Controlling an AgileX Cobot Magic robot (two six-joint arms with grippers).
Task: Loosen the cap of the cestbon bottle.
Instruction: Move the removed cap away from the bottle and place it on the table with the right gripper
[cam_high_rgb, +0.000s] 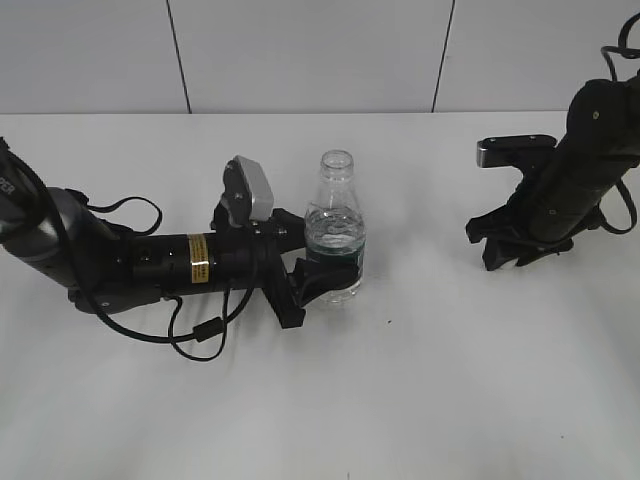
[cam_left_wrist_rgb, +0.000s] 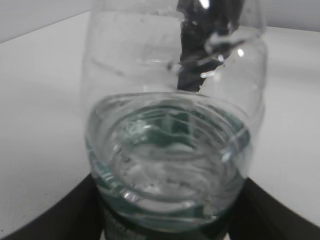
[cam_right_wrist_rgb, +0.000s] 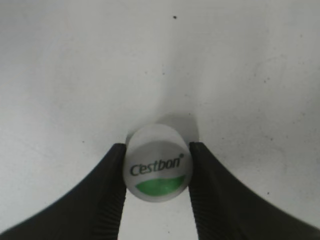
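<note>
The cestbon bottle (cam_high_rgb: 335, 235) stands upright on the white table, clear with a dark green label band and water low inside. Its mouth (cam_high_rgb: 337, 160) is open, with no cap on it. My left gripper (cam_high_rgb: 325, 282) is shut on the bottle at the label, reaching in from the left. In the left wrist view the bottle (cam_left_wrist_rgb: 172, 145) fills the frame between the dark jaws (cam_left_wrist_rgb: 167, 222). My right gripper (cam_high_rgb: 508, 250) is off to the right, apart from the bottle. In the right wrist view its fingers (cam_right_wrist_rgb: 157, 172) are shut on the cap (cam_right_wrist_rgb: 157, 169), white with a green crescent and "Cestbon" print, just above the table.
The white table (cam_high_rgb: 450, 380) runs to a grey panelled wall (cam_high_rgb: 300, 55) at the back. A black cable loop (cam_high_rgb: 200, 335) of the left arm lies on the table in front of that arm. A few dark specks mark the table surface (cam_right_wrist_rgb: 174, 18).
</note>
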